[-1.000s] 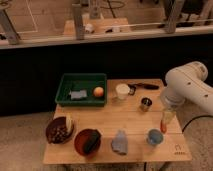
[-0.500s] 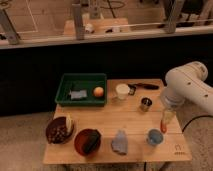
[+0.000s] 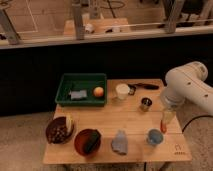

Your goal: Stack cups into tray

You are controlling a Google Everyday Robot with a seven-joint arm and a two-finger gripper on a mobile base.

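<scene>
The dark green tray sits at the back left of the wooden table. The white cup stands just right of the tray. The steel cup stands further right. The light blue cup stands near the front right edge. All three cups are upright on the table, outside the tray. My gripper hangs from the white arm at the right, pointing down, between the steel cup and the blue cup and above the table.
The tray holds a grey object and an orange fruit. Two red-brown bowls stand at the front left. A grey-blue lump lies at the front middle. A black tool lies at the back right.
</scene>
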